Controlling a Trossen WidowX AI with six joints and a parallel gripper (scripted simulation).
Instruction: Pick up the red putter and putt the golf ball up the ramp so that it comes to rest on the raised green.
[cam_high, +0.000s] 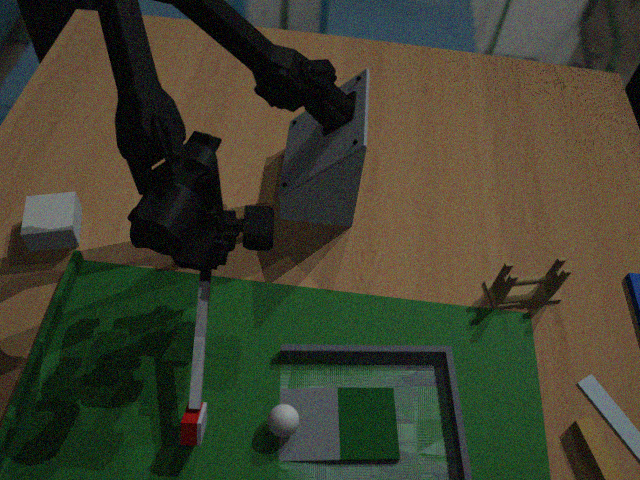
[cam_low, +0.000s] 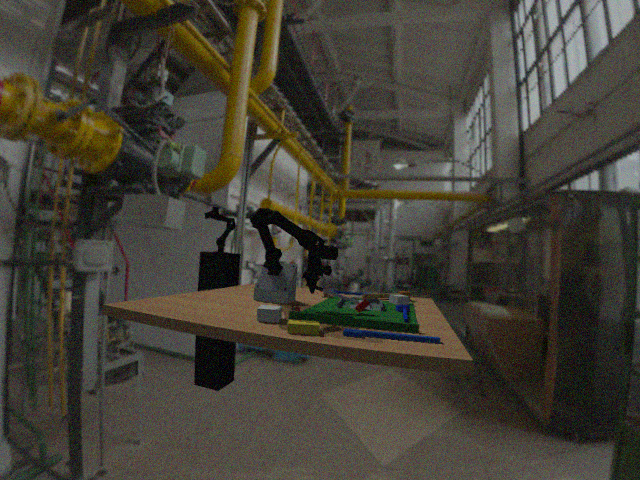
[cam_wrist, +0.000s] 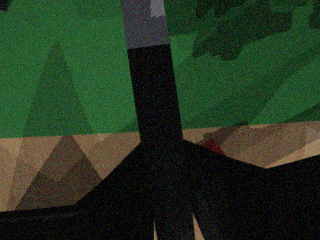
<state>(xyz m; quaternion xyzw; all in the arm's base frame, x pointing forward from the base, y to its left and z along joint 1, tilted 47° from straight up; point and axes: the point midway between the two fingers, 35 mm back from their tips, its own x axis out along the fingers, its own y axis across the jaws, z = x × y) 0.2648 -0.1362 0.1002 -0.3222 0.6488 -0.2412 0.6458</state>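
My gripper is shut on the dark grip of the red putter, over the back edge of the green mat. The putter's grey shaft hangs down to its red head, which is just above or on the mat. The white golf ball is to the right of the head, apart from it, at the left edge of the grey ramp. The raised green adjoins the ramp on the right, inside a grey walled frame. In the exterior view the gripper is small and dark.
The arm's grey wedge-shaped mount stands behind the mat. A white cube sits at the mat's back left corner. A small wooden rack, a blue block and a pale bar lie on the right.
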